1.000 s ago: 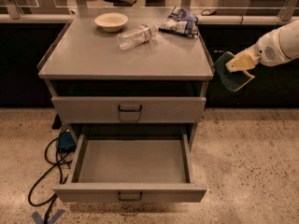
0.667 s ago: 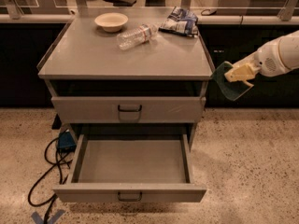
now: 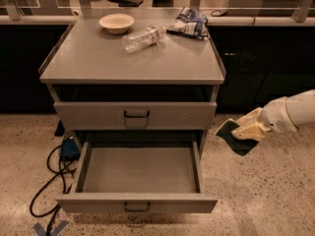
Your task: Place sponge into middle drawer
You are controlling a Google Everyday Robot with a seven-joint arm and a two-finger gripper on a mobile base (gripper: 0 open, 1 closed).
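Fingers (image 3: 252, 130) of the gripper (image 3: 244, 132), at middle right of the frame, clasp the sponge (image 3: 236, 142): dark green face showing, the rest hidden by them, right of the open middle drawer (image 3: 140, 170).

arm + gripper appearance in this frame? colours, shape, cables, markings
One arm comes in from the right edge: smooth white rounded casing, tube-like. The gripper, to the right of the open drawer, is cream-coloured and blocky, tapering toward its tip. No cables or markings visible on either.
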